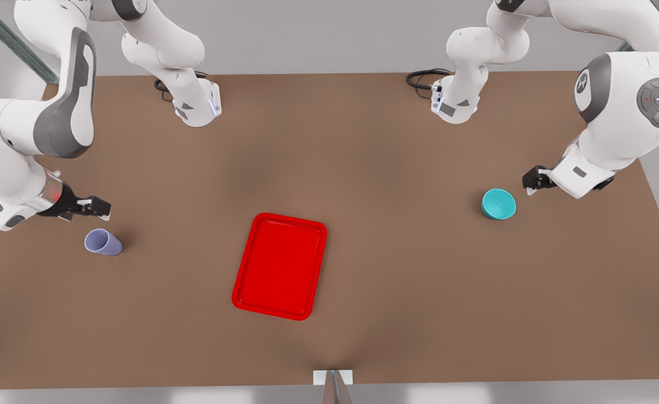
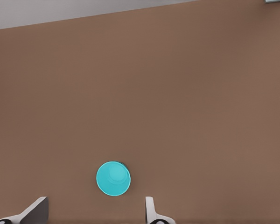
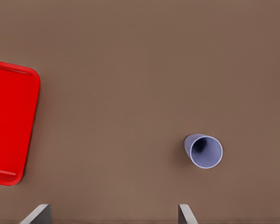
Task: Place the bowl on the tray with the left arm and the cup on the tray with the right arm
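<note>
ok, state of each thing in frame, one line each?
Teal round bowl: upright on the brown table, off the tray, ungripped.
Lavender tapered cup: upright on the table, ungripped.
Flat red rectangular tray: nothing on it.
Left gripper: open, beside the bowl, holding nothing.
Right gripper: open, near the cup, holding nothing.

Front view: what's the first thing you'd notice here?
The bright red tray in the middle of the brown table jumps out first. Then the teal bowl on the front view's right beside the left tool, and the purple cup on its left below the right tool; both tools are open.
</note>
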`<control>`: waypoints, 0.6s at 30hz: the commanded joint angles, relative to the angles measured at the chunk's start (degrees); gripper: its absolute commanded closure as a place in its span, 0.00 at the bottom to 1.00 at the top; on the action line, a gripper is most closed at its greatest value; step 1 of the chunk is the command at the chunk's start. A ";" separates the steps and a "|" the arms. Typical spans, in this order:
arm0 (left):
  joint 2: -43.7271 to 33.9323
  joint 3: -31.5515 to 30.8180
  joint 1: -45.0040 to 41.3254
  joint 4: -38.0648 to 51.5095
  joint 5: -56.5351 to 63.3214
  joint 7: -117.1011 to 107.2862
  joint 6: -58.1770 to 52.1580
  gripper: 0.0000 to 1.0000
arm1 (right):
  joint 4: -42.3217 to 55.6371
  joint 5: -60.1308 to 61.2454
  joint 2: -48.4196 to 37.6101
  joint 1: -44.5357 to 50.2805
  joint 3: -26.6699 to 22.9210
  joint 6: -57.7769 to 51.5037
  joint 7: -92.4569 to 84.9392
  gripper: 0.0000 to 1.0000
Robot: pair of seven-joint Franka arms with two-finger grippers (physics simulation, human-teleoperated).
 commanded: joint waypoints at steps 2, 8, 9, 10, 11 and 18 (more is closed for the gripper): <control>0.08 0.09 0.17 0.00 -0.04 -0.45 0.05 0.00 | 0.09 0.00 0.01 -0.56 0.00 -1.03 0.00 0.00; 6.42 11.51 6.06 -17.13 -14.19 9.04 14.36 0.00 | 0.09 -0.09 0.89 -0.91 0.00 -1.11 -0.53 0.00; 4.57 11.51 5.97 -22.49 -14.81 9.65 19.11 0.00 | 0.09 -0.17 1.42 -1.26 0.00 -1.38 -0.53 0.00; 4.39 11.51 5.97 -25.13 -15.86 11.49 22.36 0.00 | 0.17 -0.18 2.03 -1.35 0.00 -1.38 -0.53 0.00; 4.74 11.60 5.97 -28.11 -16.56 14.83 27.80 0.00 | 0.26 -0.35 2.04 -1.35 0.00 -1.38 -0.53 0.00; 5.36 15.03 6.06 -44.03 -25.70 29.69 45.75 0.00 | 0.35 -0.44 2.48 -1.09 0.00 -1.47 -0.44 0.00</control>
